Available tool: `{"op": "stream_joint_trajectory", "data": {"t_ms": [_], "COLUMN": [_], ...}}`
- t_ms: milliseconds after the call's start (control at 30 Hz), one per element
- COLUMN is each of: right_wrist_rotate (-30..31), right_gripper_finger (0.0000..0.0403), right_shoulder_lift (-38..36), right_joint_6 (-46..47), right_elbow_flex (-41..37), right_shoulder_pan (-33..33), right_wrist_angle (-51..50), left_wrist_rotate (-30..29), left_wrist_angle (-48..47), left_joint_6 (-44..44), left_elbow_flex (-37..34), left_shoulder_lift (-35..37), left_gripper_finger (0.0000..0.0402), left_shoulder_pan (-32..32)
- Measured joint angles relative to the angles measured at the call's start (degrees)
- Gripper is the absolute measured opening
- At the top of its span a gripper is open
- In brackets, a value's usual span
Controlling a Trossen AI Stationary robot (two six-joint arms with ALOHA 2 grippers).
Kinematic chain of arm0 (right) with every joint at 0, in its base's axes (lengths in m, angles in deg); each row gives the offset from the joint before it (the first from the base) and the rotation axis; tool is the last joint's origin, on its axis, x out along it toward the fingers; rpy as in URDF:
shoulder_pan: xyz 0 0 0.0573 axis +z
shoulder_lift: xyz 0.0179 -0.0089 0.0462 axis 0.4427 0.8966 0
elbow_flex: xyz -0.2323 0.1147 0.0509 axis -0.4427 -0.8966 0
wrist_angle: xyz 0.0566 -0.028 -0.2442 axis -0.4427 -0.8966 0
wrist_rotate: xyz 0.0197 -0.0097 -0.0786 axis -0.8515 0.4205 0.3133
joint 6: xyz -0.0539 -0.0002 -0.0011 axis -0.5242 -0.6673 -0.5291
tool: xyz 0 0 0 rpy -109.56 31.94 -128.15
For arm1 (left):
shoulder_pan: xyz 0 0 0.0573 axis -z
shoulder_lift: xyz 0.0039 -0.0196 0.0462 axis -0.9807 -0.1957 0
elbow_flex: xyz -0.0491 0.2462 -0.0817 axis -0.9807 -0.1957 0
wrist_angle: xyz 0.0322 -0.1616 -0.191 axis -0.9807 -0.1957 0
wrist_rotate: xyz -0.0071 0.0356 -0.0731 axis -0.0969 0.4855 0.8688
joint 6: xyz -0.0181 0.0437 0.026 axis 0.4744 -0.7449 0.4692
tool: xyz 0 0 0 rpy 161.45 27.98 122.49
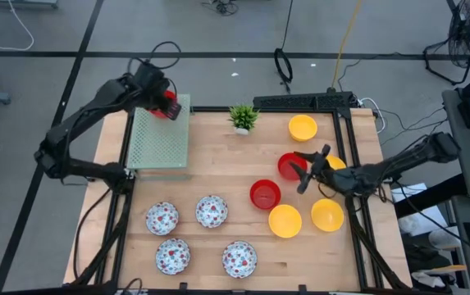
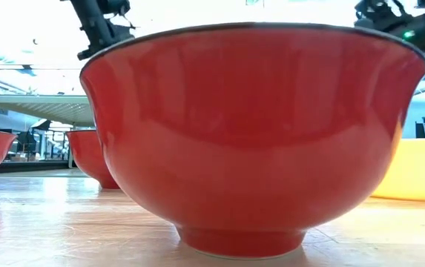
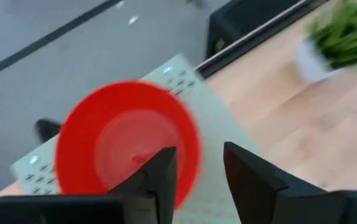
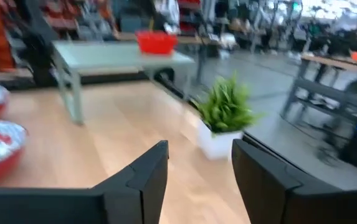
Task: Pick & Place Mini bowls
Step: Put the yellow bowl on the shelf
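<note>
A red mini bowl point(image 1: 167, 106) point(image 3: 125, 142) point(image 4: 156, 42) sits at the far corner of a green perforated rack point(image 1: 161, 135). My left gripper point(image 1: 157, 96) point(image 3: 200, 165) is open just above it. One finger is over the bowl's inside and the other is outside its rim. My right gripper point(image 1: 301, 170) point(image 4: 200, 162) is open and holds nothing. It hovers beside a red bowl point(image 1: 289, 166) at the table's right. A second red bowl point(image 1: 265, 194), several yellow bowls point(image 1: 285, 220) and several white floral bowls point(image 1: 211, 211) stand on their bases on the table.
A small potted plant point(image 1: 244, 118) point(image 4: 225, 115) stands at the far edge in the middle. A black frame rail point(image 1: 345, 139) runs along the right side. In the low view a red bowl point(image 2: 253, 133) fills the picture. Bare wood lies between the rack and the red bowls.
</note>
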Motion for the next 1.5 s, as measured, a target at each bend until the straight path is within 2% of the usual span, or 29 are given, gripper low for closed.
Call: {"op": "stream_joint_trajectory", "data": {"t_ms": [133, 333, 467, 633, 933, 1100, 1300, 1500], "right_wrist_rotate": [-2.3, -13.0, -19.7, -29.0, -30.7, -38.1, -37.6, -37.9], "right_gripper_finger": [0.0175, 0.0176, 0.0176, 0.0176, 0.0176, 0.0176, 0.0176, 0.0176], "right_shoulder_lift": [0.9, 3.5, 5.6, 8.9, 16.8, 21.2, 25.4, 28.7], "right_joint_6": [5.8, 16.1, 22.6, 24.1, 21.0, 21.1, 13.0, 9.8], "right_elbow_flex": [8.7, 20.1, 23.9, 24.7, 24.8, 24.8, 24.8, 24.8], "right_shoulder_pan": [-3.9, -12.6, -19.8, -28.2, -41.2, -46.2, -49.0, -51.0], "right_wrist_angle": [-17.9, -45.1, -54.5, -56.0, -55.9, -54.9, -48.1, -45.8], "left_wrist_rotate": [5.2, 7.0, 7.0, 7.0, 5.8, 4.9, 4.9, 4.8], "left_wrist_angle": [3.4, 8.2, 11.0, 14.1, 16.2, 16.2, 16.2, 16.2], "left_joint_6": [2.5, 4.1, 4.3, 5.3, 5.1, 5.2, 4.1, 4.1], "left_elbow_flex": [0.0, 0.0, 0.0, 0.1, 0.1, 0.1, 0.1, 0.1], "left_shoulder_lift": [3.5, 5.9, 5.9, 5.3, 5.3, 5.3, 5.3, 5.3], "left_gripper_finger": [0.0142, 0.0143, 0.0143, 0.0143, 0.0143, 0.0143, 0.0143, 0.0143], "left_shoulder_pan": [2.5, 9.1, 13.8, 19.6, 28.7, 31.8, 33.9, 35.1]}}
